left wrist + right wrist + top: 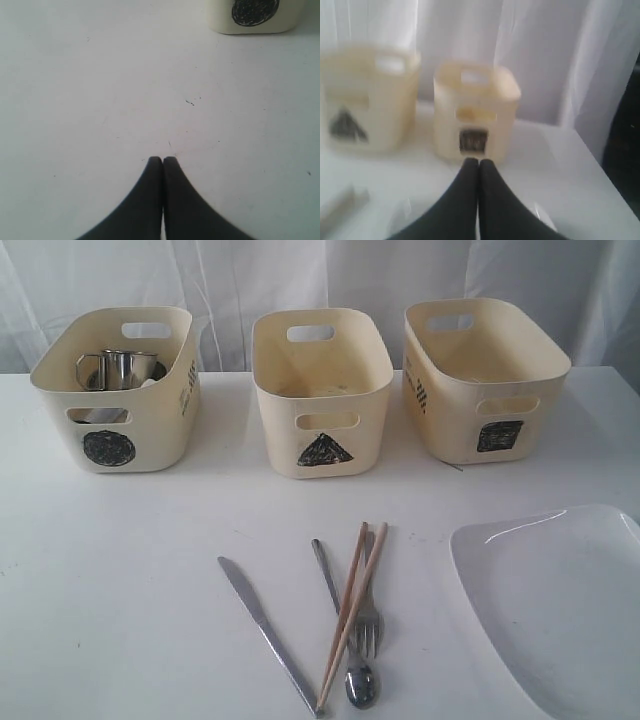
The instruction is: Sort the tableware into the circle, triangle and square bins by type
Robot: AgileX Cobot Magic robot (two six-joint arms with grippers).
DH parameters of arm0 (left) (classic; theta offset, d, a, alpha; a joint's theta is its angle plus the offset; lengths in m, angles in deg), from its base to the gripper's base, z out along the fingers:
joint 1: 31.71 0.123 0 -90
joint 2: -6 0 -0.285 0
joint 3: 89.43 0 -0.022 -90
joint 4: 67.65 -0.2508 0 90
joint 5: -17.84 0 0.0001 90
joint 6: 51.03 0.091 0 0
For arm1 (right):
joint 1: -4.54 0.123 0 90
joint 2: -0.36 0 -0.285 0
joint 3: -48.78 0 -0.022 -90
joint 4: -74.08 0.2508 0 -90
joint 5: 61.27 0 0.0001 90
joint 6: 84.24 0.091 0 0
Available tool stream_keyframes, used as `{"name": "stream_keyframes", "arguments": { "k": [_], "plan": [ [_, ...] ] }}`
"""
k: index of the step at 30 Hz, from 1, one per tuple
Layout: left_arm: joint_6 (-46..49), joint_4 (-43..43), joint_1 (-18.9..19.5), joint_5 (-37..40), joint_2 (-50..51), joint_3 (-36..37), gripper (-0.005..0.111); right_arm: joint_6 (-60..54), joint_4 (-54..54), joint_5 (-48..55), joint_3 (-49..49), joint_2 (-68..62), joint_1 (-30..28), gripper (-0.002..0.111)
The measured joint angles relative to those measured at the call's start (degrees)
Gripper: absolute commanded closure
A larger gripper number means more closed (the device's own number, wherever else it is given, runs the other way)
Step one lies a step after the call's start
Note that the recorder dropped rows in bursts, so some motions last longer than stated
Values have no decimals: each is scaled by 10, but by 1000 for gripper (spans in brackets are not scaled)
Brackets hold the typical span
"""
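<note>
Three cream bins stand in a row: the circle bin (pixel 112 390) at the left holds a steel mug (pixel 122 369), the triangle bin (pixel 322 390) is in the middle, the square bin (pixel 485 380) at the right. On the table in front lie a steel knife (pixel 265 632), wooden chopsticks (pixel 352 612), a fork (pixel 368 622) and a spoon (pixel 345 633). A large white plate (pixel 560 605) lies at the front right. My left gripper (pixel 162 159) is shut and empty over bare table near the circle bin (pixel 255 16). My right gripper (pixel 479 161) is shut and empty, facing the square bin (pixel 475 110). Neither arm shows in the exterior view.
A white curtain (pixel 320 280) hangs behind the bins. The white table (pixel 120 580) runs from the bins to the front edge. In the right wrist view the table's far edge and a dark gap (pixel 622 145) lie beside the square bin.
</note>
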Motion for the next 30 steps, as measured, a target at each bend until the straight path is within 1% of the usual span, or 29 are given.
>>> {"name": "stream_keyframes", "arguments": {
  "k": [1,2,3,6,7,8,10,11,13,14,16,18,21,22,23,25,26,28,30],
  "plan": [
    [0,0,0,0,0,0,107,32,28,-54,0,0,0,108],
    [0,0,0,0,0,0,107,92,73,-150,0,0,0,108],
    [0,0,0,0,0,0,107,124,99,-220,0,0,0,108],
    [0,0,0,0,0,0,107,153,154,-393,0,0,0,108],
    [0,0,0,0,0,0,107,163,171,-427,0,1,0,108],
    [1,0,0,0,0,0,107,196,186,-443,3,1,0,108],
    [1,0,0,0,0,0,107,294,190,-441,39,-1,0,108],
    [1,0,0,0,0,0,107,330,177,-438,67,-11,0,108],
    [1,0,0,0,0,0,107,368,135,-431,128,-52,0,108],
    [1,0,0,0,0,0,107,378,91,-431,172,-86,0,108],
    [1,0,0,0,0,0,107,387,16,-431,228,-161,0,108],
    [1,0,0,0,0,0,107,405,-86,-432,291,-258,0,108],
    [1,0,0,0,0,0,107,481,-256,-368,366,-404,0,108],
    [1,0,0,0,0,0,107,515,-312,-319,383,-447,0,108],
    [1,0,0,0,0,0,107,550,-395,-255,404,-514,0,108],
    [1,0,0,0,0,0,107,602,-487,-110,422,-614,4,108],
    [1,0,0,0,0,0,107,611,-514,-36,427,-667,4,108],
    [1,0,0,0,0,0,107,614,-530,73,428,-745,4,108],
    [1,0,0,0,0,0,107,588,-494,145,428,-775,5,108]
  ]
}}
